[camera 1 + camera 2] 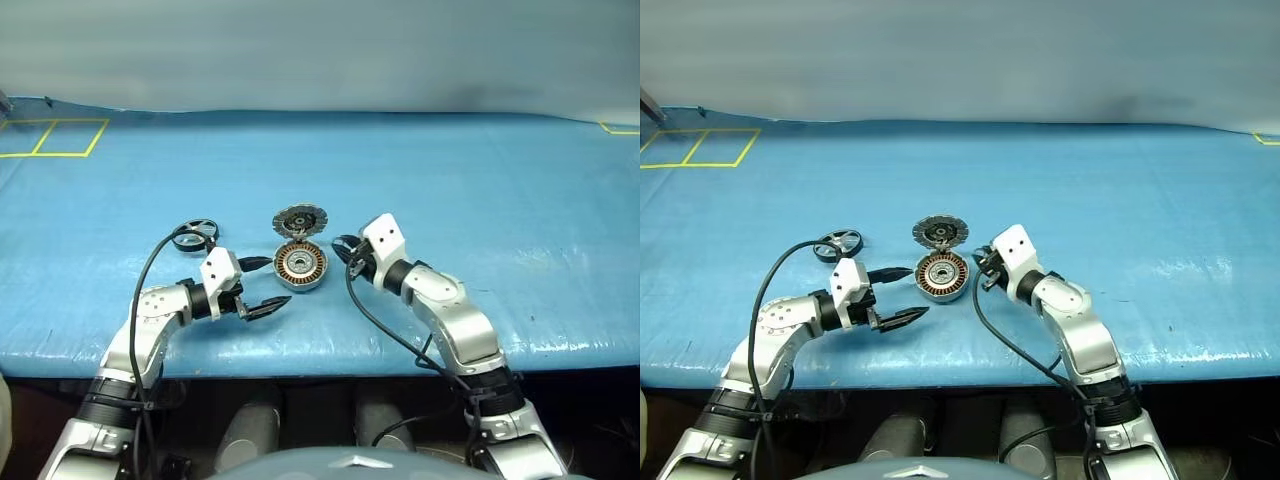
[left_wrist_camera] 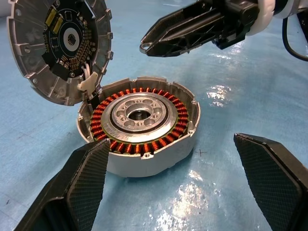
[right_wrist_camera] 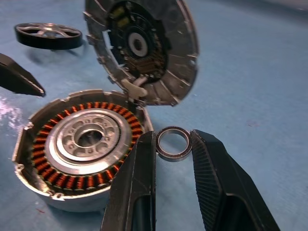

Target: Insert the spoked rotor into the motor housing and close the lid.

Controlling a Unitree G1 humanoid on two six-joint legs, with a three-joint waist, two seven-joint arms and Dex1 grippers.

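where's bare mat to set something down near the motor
Bare blue mat runs wide behind the open lid and beyond the right gripper. It is crowded around the motor housing: left gripper in front-left, spoked rotor further left.

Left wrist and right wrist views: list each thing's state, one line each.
Housing: open, windings bare, flat on the table.
Lid: swung up on its hinge.
Rotor: flat on the table, apart from the housing.
Small ring: pinched between the right hand's fingers.
Left hand: open, empty, just front-left of the housing.
Right hand: shut on the small ring.
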